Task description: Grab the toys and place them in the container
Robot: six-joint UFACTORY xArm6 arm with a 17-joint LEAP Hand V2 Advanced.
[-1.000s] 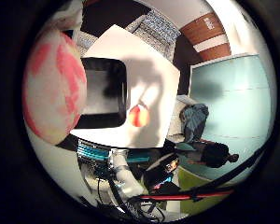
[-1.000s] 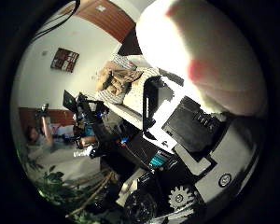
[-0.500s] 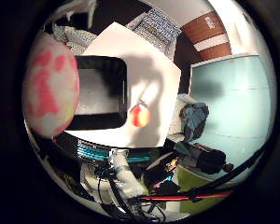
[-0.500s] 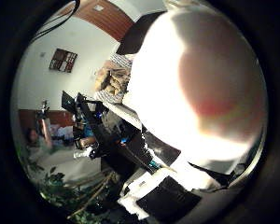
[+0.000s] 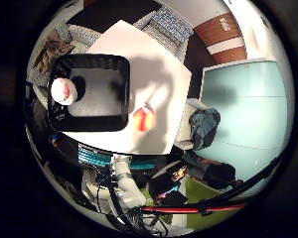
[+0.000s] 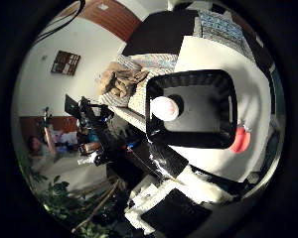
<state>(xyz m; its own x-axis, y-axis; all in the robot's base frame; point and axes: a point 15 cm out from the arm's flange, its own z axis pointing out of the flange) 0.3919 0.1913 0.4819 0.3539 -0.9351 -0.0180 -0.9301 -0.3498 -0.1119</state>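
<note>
**Ball released into the container; one toy left on the worktop**

You are looking down from well above the white worktop point(image 5: 154, 74), which fills the middle of both palm views. A moment ago the pink-and-white ball sat right against the palm and blocked the upper right part of the thumb-side view; now it lies small and far below, inside the black container point(image 5: 89, 126), by the middle of one wall. So the ball point(image 6: 165, 108) has left the hand and landed where it belongs, and that part of the task reads as done.

No part of the hand shows in either view, so I cannot tell how its fingers stand. Judging only by the ball resting in the container, you are holding nothing.

The red-and-orange toy point(image 5: 144, 119) lies on the bare worktop just beside the container's outer wall, apart from it. It looks like your next target: you would need to come down over it and close round it without knocking the container.

Around the worktop, a patterned sofa point(image 5: 173, 22) sits at the far side, with a brown soft toy point(image 6: 121, 82) on the cushions near the container's end. A pale teal panel point(image 5: 238, 109) stands beside the worktop, and a bundle of dark cloth point(image 5: 203, 126) lies at its foot.
</note>
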